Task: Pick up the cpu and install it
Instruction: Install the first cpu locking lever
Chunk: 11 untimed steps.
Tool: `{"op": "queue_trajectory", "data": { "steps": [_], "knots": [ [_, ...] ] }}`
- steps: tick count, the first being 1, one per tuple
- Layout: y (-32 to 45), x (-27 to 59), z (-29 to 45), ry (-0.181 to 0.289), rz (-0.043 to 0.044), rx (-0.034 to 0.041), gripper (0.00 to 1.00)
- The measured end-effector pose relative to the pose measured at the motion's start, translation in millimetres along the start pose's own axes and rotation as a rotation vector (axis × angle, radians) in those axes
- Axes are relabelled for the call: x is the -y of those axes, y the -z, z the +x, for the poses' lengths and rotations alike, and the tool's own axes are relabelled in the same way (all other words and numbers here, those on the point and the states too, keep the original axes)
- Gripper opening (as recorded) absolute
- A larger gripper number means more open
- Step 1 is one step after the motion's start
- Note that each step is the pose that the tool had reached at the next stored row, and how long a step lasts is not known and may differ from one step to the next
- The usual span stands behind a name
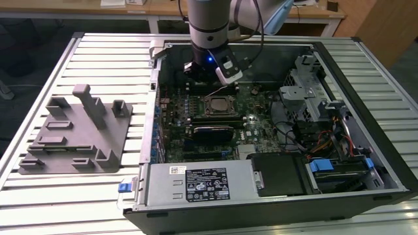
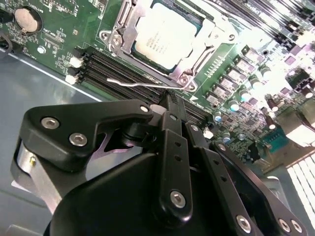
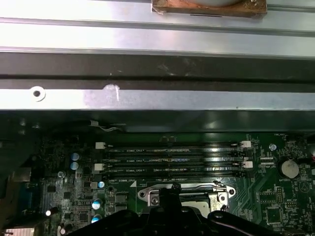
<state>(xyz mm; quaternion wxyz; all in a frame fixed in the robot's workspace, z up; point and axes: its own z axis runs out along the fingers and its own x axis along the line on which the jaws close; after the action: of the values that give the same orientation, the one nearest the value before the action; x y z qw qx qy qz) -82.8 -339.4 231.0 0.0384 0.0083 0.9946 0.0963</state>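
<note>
slatted metal tabletop (image 1: 65, 205) carries an open computer case (image 1: 261, 211) lying on its side, with a grey plastic fixture (image 1: 78, 132) of upright posts well apart from it, toward the exterior view's left. nearest the exterior camera inside the case sits the silver power supply (image 1: 196, 183). beyond it lies the green motherboard (image 1: 261, 128). the cpu (image 2: 160, 37) is already seated in the socket at the middle of the board, its pale metal top facing up and ringed by the socket's metal frame (image 2: 118, 39); the exterior view shows the cpu (image 1: 218, 104) there too. a thin wire lever (image 2: 138, 84) lies along the frame's edge, between the socket and the black memory slots (image 3: 172, 157). my gripper (image 2: 169, 101) hangs just past the socket, over those slots, its tip close to the lever's end; contact with the lever cannot be confirmed. my gripper is clenched shut on nothing. it holds no cpu. a coin battery (image 3: 288, 168) sits on the board near the slots. farther off stands the case's far wall (image 1: 274, 54), then wooden desks (image 1: 313, 12).
</note>
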Motion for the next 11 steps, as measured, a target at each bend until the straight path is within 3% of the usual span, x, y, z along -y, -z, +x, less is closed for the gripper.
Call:
{"op": "queue_trajectory", "data": {
  "steps": [3,9,11],
  "knots": [
    [-1.4,0.2,0.1,0.001,-0.0003,0.0106,0.11],
    [-1.5,0.2,0.1,0.000,-0.0002,0.0110,0.11],
    [-1.5,0.2,0.1,-0.015,0.0008,0.0148,0.11]
  ]
}}
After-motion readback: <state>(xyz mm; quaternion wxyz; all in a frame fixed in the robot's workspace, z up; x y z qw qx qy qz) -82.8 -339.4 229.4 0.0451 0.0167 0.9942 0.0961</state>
